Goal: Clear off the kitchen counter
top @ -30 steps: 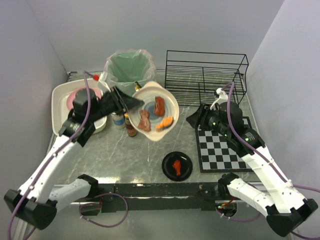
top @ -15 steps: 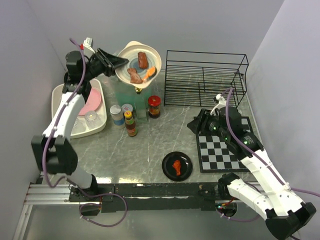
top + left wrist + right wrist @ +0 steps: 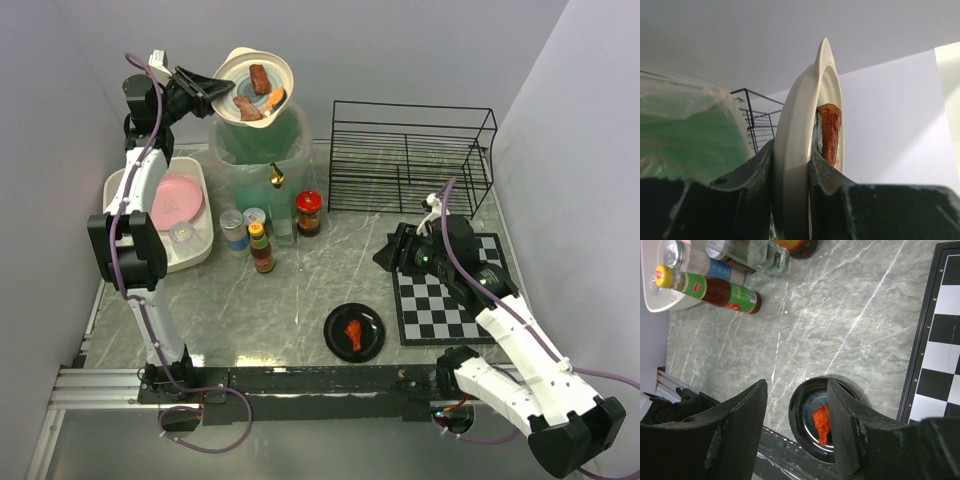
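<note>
1. Grey marble surface: fills the centre of the top view, metal rail at 6 o'clock.
2. Wire rack: stands at 1 o'clock.
3. Green-lined bin: sits at 11 o'clock.
4. Checkered mat: lies at 3 o'clock, beside right jaws parted and grasping nothing.
5. Cream plate: hangs tilted above the bin, rim clenched in left jaws.
6. Black plate: rests at 6 o'clock.

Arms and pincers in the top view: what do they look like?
The left arm and right arm have white links, black joints and a purple cable along each. The left pincer and right pincer are black, with two fingers.
</note>
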Robot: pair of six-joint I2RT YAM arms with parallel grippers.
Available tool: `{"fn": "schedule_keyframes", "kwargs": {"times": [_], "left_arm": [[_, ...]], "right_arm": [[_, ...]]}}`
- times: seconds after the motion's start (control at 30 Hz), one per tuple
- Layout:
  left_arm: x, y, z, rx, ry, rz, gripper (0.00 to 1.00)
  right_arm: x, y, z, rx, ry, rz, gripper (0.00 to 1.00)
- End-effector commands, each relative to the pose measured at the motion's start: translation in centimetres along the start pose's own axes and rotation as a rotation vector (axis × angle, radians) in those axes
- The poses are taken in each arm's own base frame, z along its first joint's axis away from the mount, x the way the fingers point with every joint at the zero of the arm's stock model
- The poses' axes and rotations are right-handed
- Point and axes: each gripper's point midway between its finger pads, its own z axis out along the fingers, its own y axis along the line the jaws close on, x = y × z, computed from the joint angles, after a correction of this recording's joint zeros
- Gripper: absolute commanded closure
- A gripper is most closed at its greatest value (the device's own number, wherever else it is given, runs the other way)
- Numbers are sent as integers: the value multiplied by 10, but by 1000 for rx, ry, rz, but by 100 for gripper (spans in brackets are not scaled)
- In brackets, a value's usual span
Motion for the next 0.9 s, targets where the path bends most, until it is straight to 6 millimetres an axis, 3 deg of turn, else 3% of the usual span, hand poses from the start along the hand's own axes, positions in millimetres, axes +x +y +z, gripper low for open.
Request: {"fn": "schedule_keyframes", "kwargs": {"times": [0.0, 0.5, 0.67, 0.87], "left_arm": [[-24, -64, -7, 129, -65, 115, 99], [-40, -19, -6, -112, -181, 424, 99], [-27, -26, 2, -144, -184, 545, 99], [-1, -52, 12, -187, -205, 755, 99]], "right_arm": [[-6, -1, 4, -5, -23, -14, 42], [0, -6, 11, -10, -2, -20, 42], [4, -10, 9, -6, -2, -21, 42], [9, -11, 12, -16, 11, -22, 41]]}}
